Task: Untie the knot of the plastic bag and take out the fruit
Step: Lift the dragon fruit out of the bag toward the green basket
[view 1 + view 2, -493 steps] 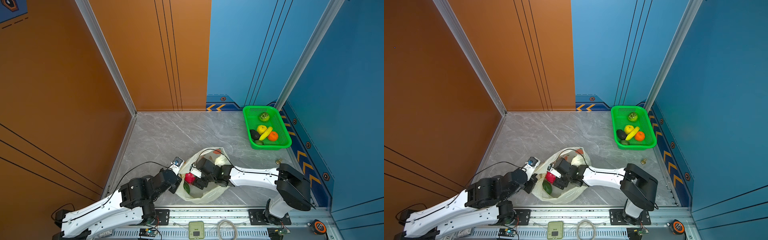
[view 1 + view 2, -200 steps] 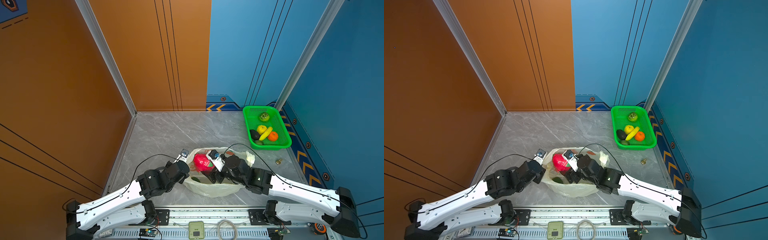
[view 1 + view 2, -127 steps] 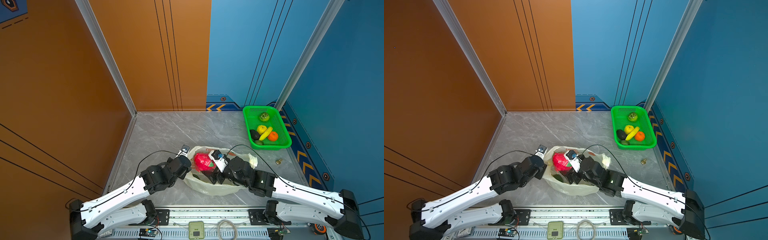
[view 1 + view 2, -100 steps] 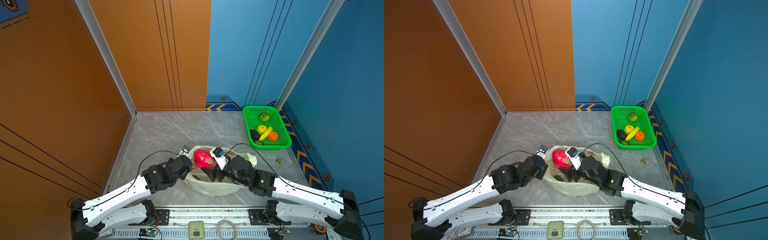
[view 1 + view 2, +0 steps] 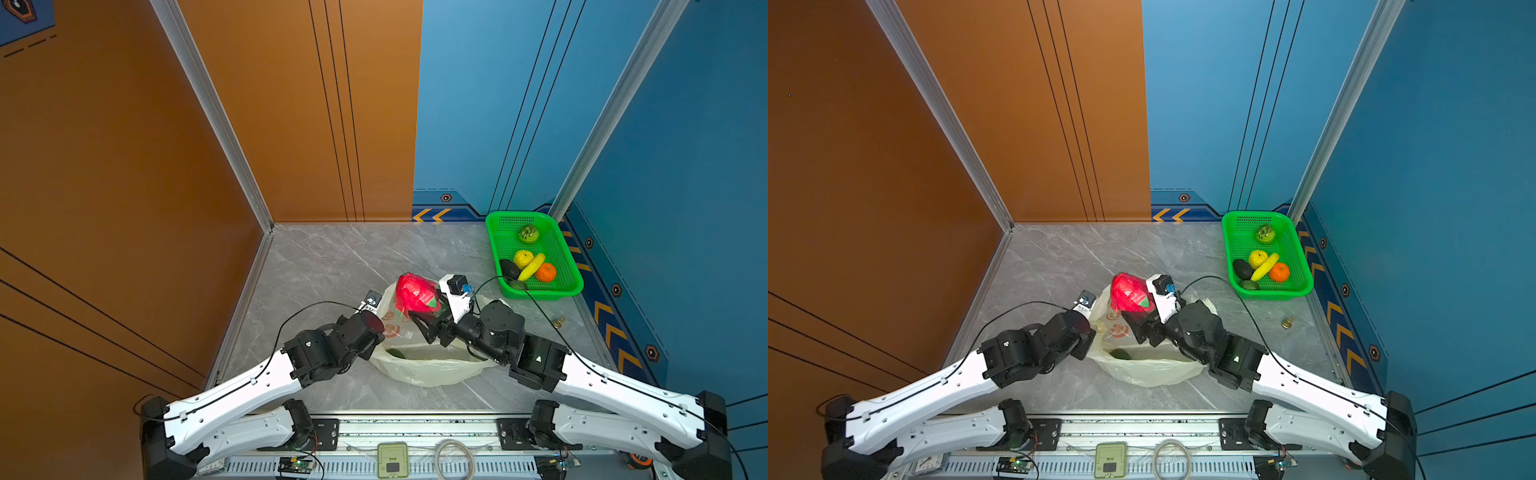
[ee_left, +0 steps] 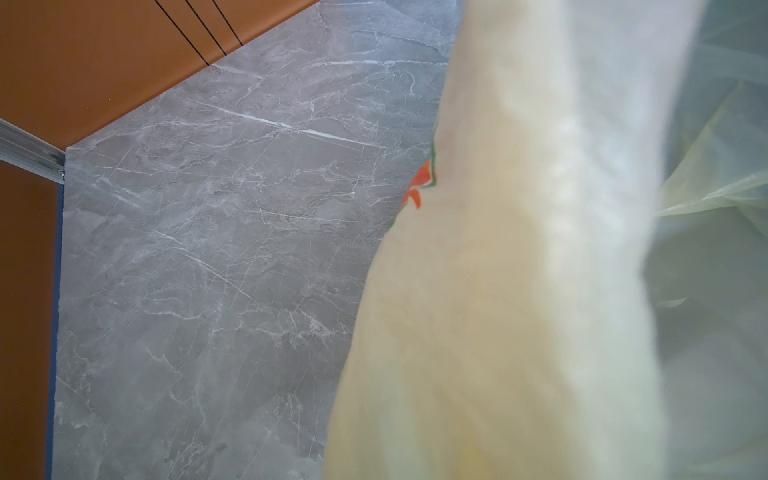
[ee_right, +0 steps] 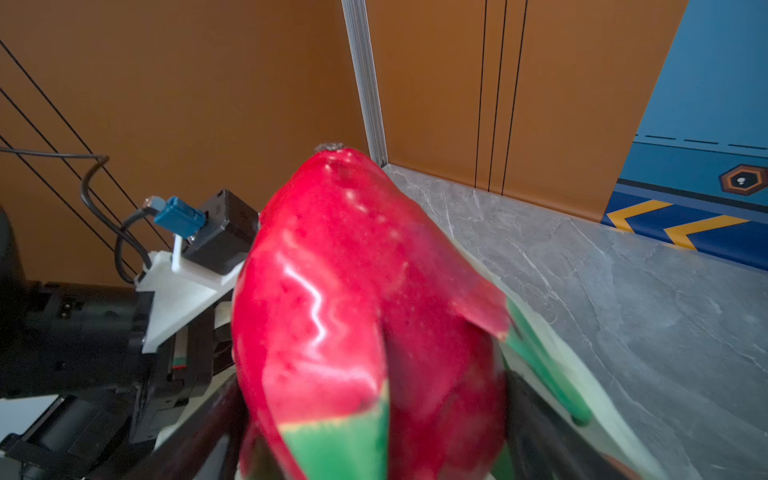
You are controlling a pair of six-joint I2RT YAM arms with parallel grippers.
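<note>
Centre-bottom in a top view: plastic bag (image 5: 432,368) lies on the worktop (image 5: 332,266), mouth gaping and no knot visible, so untying looks done. Right end effector (image 5: 428,318) grasps the dragon fruit (image 5: 415,293), clear above the bag's rim. Left end effector (image 5: 377,337) is clenched on the bag's left edge. Six pieces sit in the green basket (image 5: 540,294), at right. One green fruit (image 5: 395,353) shows inside the bag. Remaining, I judge: basket the dragon fruit, then fetch that piece.

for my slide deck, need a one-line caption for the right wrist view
Red dragon fruit held in the right gripper, left arm beside it.
</note>
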